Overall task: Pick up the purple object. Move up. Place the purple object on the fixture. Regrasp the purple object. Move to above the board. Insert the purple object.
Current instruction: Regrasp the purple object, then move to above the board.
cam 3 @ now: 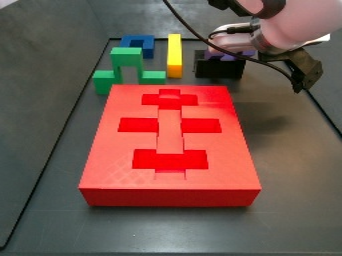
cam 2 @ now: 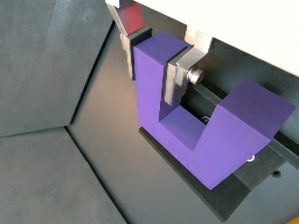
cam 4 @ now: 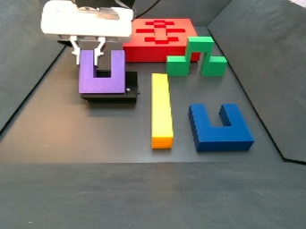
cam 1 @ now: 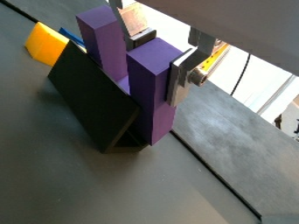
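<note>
The purple object [cam 4: 102, 73] is sitting prongs-up on the fixture [cam 4: 110, 97], upper left of the frame. The gripper [cam 4: 88, 50] is pinching one prong [cam 2: 158, 79], probably so the regrasp lines up for the board [cam 4: 165, 39].

The gripper [cam 4: 86, 55] straddles one prong of the purple object [cam 4: 102, 77], which rests on the fixture [cam 4: 111, 96]. Just beside them lies the yellow bar [cam 4: 159, 109], with the blue block [cam 4: 220, 125] and green block [cam 4: 196, 55] beyond. The board [cam 3: 170, 140] sits near, its top unoccupied.
</note>
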Available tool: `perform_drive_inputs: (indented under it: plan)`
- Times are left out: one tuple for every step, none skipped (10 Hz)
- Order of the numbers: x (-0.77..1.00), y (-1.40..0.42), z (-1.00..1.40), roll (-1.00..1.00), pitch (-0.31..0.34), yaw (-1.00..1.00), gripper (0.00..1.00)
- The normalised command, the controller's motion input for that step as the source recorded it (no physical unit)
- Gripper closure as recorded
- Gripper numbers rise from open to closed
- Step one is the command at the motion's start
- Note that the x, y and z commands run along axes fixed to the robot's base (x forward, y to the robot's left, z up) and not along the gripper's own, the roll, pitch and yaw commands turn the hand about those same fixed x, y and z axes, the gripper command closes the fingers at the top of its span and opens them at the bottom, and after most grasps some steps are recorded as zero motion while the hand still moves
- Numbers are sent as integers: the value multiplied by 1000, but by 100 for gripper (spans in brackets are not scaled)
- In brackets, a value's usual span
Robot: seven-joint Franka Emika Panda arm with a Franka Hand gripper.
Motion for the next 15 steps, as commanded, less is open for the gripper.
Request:
perform_drive_inputs:
  plan:
    - [0,0,0,0,0,0,100]
    - [0,0,0,0,0,0,100]
    - [0,0,0,0,0,0,100]
    - [0,0,0,0,0,0,100]
    - [0,0,0,0,0,0,100]
    - [0,0,0,0,0,0,100]
    - [0,0,0,0,0,0,100]
    - [0,0,0,0,0,0,100]
    - [0,0,0,0,0,0,100]
    - [0,0,0,0,0,0,100]
    - [0,0,0,0,0,0,100]
    - [0,0,1400,0,0,0,100]
    - [-29,-12,1400,22,37,72,100]
    - [-53,-16,1400,-19,21,66,100]
    - [-60,8,1400,-5,-23,60,100]
